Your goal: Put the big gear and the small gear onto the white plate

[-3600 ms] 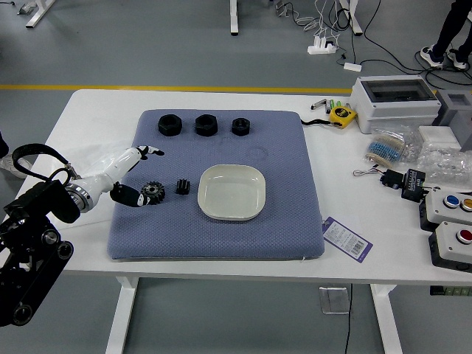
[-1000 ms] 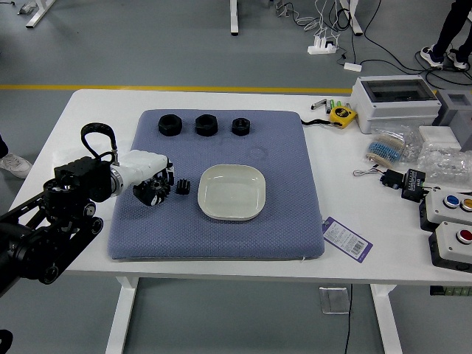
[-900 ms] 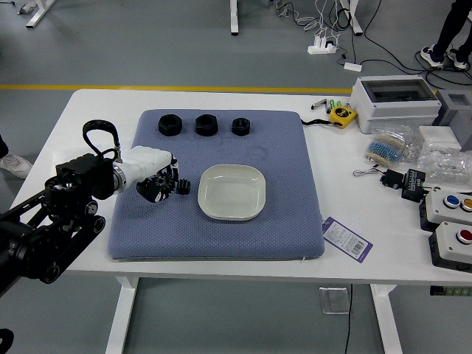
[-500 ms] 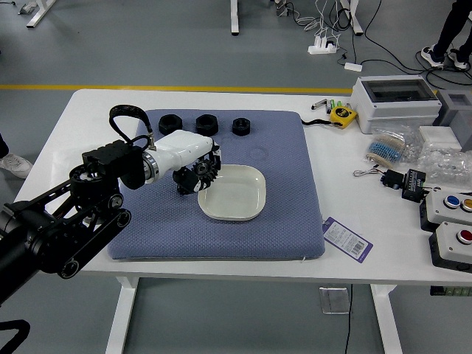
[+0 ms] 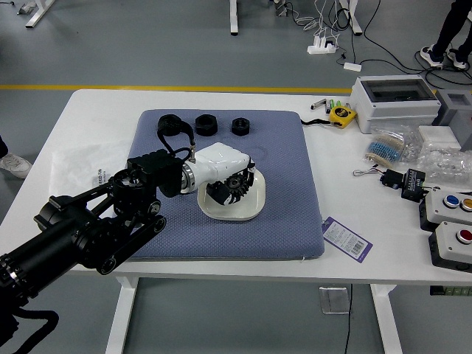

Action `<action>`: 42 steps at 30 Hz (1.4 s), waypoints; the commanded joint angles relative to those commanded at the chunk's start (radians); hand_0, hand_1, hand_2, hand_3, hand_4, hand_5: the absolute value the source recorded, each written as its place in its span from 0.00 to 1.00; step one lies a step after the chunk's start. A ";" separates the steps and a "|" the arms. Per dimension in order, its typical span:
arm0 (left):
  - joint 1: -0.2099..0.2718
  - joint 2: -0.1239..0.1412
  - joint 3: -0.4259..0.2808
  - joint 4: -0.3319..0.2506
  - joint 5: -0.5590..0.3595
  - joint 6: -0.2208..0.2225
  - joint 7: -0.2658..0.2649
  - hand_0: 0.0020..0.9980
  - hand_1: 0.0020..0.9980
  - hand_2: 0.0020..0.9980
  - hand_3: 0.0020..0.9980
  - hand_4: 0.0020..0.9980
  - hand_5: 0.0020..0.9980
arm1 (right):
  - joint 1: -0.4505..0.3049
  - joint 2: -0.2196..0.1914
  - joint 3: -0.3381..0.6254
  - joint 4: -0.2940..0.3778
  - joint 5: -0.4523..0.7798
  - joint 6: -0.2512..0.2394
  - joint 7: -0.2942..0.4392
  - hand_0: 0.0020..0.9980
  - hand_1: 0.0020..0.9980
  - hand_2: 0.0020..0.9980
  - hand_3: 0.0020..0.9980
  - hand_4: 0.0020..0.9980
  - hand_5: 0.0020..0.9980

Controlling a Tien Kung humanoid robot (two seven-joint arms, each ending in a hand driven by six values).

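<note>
My left hand [image 5: 240, 181] is over the white plate [image 5: 234, 212], its fingers closed around the big gear [image 5: 236, 181], a dark toothed wheel. Hand and gear cover the upper middle of the plate; whether the gear touches it I cannot tell. The small gear is hidden behind the left hand and forearm.
Three black nuts [image 5: 206, 125] stand in a row along the far part of the blue mat [image 5: 287, 221]. A yellow tape measure [image 5: 341, 114], a white box [image 5: 394, 99], plastic bags and button boxes [image 5: 451, 243] are on the right. A tag [image 5: 347, 239] lies beside the mat.
The left hand closed on the big gear at the mat's left, lifted it and carried it rightward past the small gear to above the plate. The nuts and plate have not moved.
</note>
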 joint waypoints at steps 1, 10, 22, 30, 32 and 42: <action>-0.001 -0.002 0.000 0.012 0.007 0.003 0.005 0.33 0.39 0.43 0.52 0.45 0.00 | 0.000 0.000 0.001 0.000 -0.001 0.000 -0.001 0.66 0.65 0.73 0.57 0.79 0.72; -0.005 -0.009 -0.001 0.056 0.019 0.051 -0.003 0.43 0.54 0.64 0.88 0.72 0.00 | -0.001 0.000 0.004 0.000 -0.010 -0.001 -0.002 0.65 0.65 0.73 0.57 0.79 0.72; 0.003 -0.007 -0.002 0.056 -0.015 0.051 0.002 0.44 0.56 0.69 0.96 0.81 0.00 | -0.001 0.001 0.003 -0.001 -0.006 -0.002 -0.001 0.66 0.65 0.73 0.57 0.79 0.72; 0.002 -0.010 -0.003 0.057 -0.024 0.019 0.000 0.48 0.65 0.75 0.98 0.93 0.00 | -0.002 0.000 0.002 -0.001 -0.004 -0.001 0.001 0.66 0.65 0.73 0.57 0.79 0.72; 0.003 -0.011 -0.002 0.058 -0.026 0.014 0.000 0.60 0.72 0.87 0.99 0.99 0.00 | -0.003 0.000 0.001 -0.001 -0.003 -0.001 0.001 0.66 0.65 0.73 0.57 0.79 0.72; 0.011 -0.008 -0.024 0.037 -0.028 -0.003 0.000 0.75 0.85 1.00 1.00 1.00 0.00 | -0.011 0.001 0.004 0.000 -0.007 -0.001 0.000 0.66 0.65 0.73 0.57 0.79 0.72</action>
